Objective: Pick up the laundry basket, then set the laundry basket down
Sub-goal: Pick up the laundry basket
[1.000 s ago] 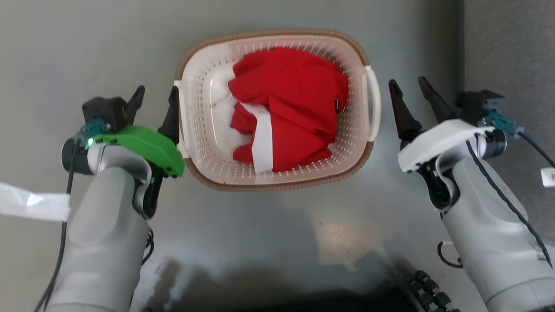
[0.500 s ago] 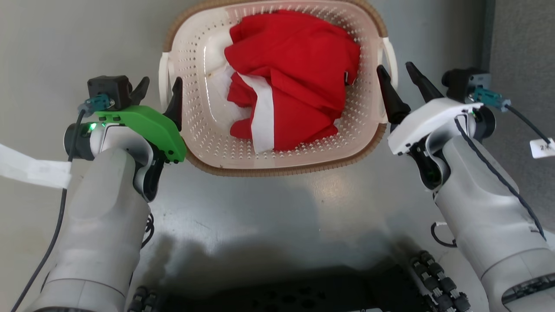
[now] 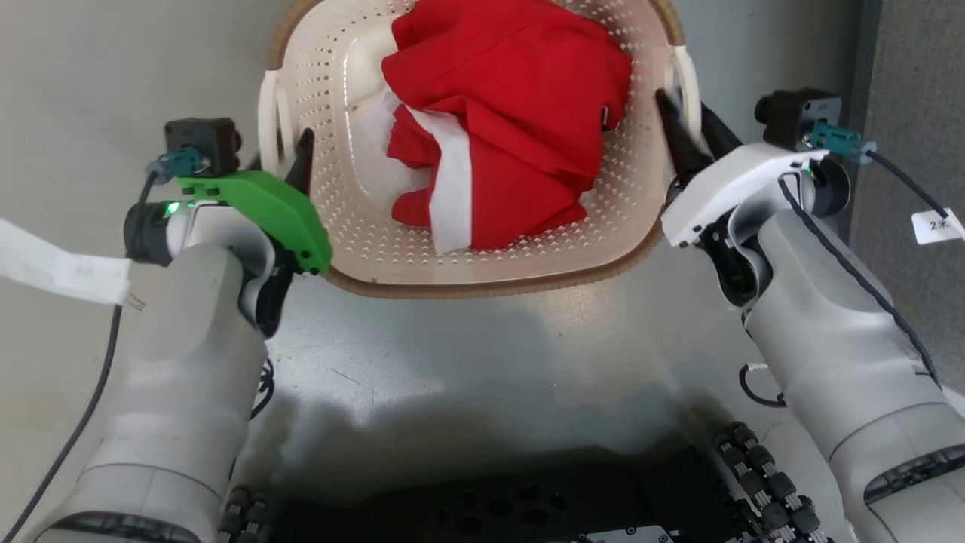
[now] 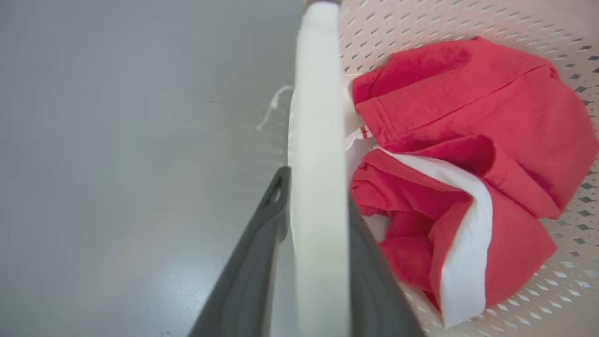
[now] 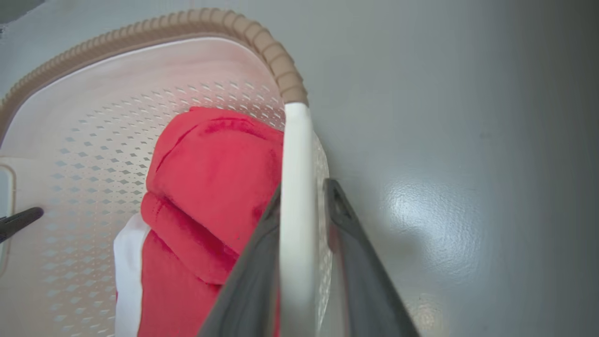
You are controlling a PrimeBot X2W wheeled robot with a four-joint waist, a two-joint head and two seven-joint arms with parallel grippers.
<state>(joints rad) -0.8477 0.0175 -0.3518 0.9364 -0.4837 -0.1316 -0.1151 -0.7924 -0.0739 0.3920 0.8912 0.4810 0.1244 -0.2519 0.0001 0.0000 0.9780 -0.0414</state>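
Since the lift needs both ends held, everything is set up symmetrically. A glossy grey floor (image 3: 482, 362) carries the lot. Two pale grey arms reach in from the lower corners, the left arm (image 3: 181, 392) with a green wrist cover and the right arm (image 3: 837, 362) with a white one, each angled inward to meet one short end of the load.

Between them sits the laundry basket (image 3: 482, 283), cream-white perforated plastic with a brown woven-look rim. It looks to be resting on the floor, not lifted, though its underside is hidden. Inside, a crumpled red garment with a white stripe (image 3: 513, 113) is piled near the middle, so the weight is probably fairly even.

One white loop handle (image 3: 269, 105) runs between the dark fingers of the left pincer (image 3: 280, 143). In the left wrist view both fingers (image 4: 262, 243) sit right against it, but I can't tell whether they squeeze or merely flank it.

The right pincer (image 3: 682, 102) straddles the other white loop handle (image 3: 687, 72). In the right wrist view the inner finger touches it and the outer finger (image 5: 348, 243) stands just off it, so the pincer is narrow but not clamped.

Step in hand, as I judge it, is closing on both handles before raising. The risk is that one side grips first and tips the basket.
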